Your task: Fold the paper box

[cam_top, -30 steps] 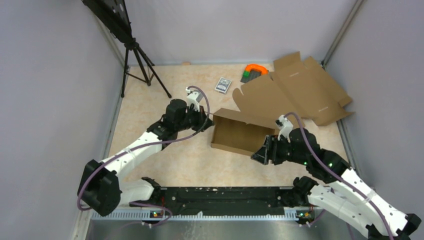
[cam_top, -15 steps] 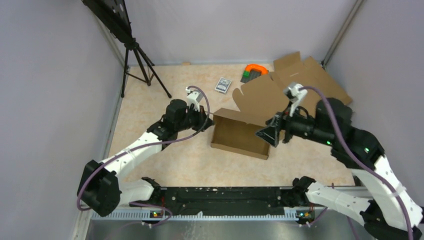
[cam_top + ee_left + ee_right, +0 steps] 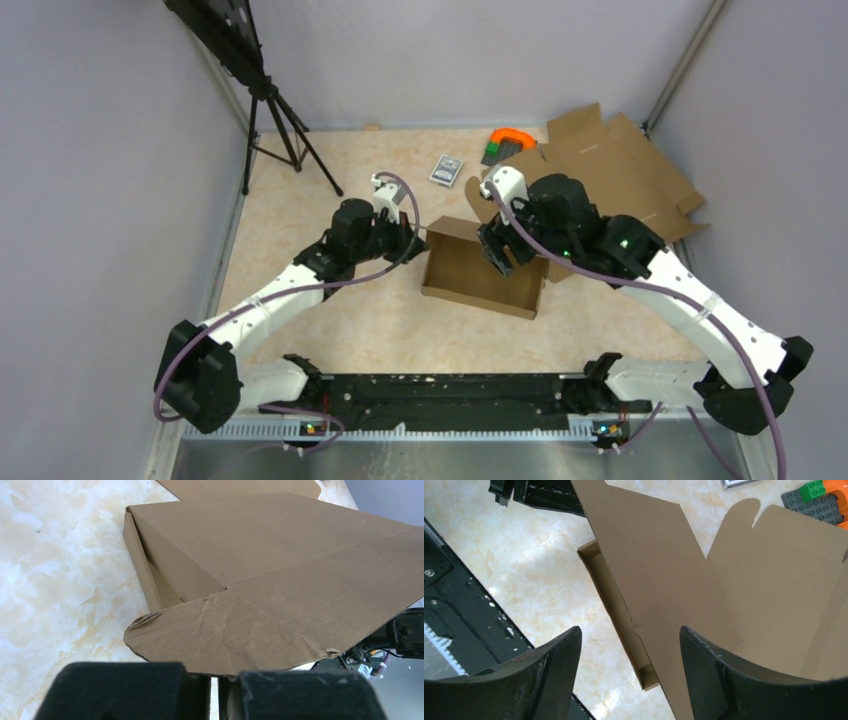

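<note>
The paper box [image 3: 470, 272] is a shallow brown cardboard tray in the middle of the table, with its lid panel raised behind it. My left gripper [image 3: 413, 236] is at the box's left end, shut on a rounded side flap [image 3: 215, 635]. In the left wrist view [image 3: 215, 674] the flap's edge runs into the narrow slit between the fingers. My right gripper [image 3: 497, 250] is open and hovers above the box's back right part. In the right wrist view [image 3: 629, 650] its fingers straddle the lid panel [image 3: 664, 580] without touching it.
A second flat brown cardboard blank [image 3: 625, 175] lies at the back right, partly under the right arm. A small grey card pack [image 3: 446, 169] and an orange and green toy [image 3: 508, 141] lie at the back. A black tripod [image 3: 272, 120] stands back left.
My right arm has swung from the box's front right corner up and over to the back, and is now above the lid. The left arm and the box have not moved.
</note>
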`<state>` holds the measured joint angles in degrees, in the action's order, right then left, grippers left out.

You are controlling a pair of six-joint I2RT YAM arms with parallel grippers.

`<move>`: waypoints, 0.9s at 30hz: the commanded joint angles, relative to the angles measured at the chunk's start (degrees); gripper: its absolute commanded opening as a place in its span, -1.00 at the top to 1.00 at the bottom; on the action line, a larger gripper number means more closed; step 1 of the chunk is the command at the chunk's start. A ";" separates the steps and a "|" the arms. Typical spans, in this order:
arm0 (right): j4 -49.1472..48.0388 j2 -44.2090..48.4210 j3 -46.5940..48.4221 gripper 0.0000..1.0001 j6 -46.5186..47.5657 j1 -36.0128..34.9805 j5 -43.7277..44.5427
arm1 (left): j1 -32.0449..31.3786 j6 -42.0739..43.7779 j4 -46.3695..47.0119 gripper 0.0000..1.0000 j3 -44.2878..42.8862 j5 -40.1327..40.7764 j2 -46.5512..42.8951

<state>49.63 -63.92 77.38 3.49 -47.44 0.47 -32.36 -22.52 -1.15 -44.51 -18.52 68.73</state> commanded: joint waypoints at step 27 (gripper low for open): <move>-7.12 0.73 -12.47 0.79 0.12 -7.32 7.40 | -0.24 1.20 -25.33 0.12 -6.67 -1.05 -10.92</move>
<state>44.38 -66.02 67.00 5.74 -54.04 9.61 -32.40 -20.93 -18.76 -47.94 -21.34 64.05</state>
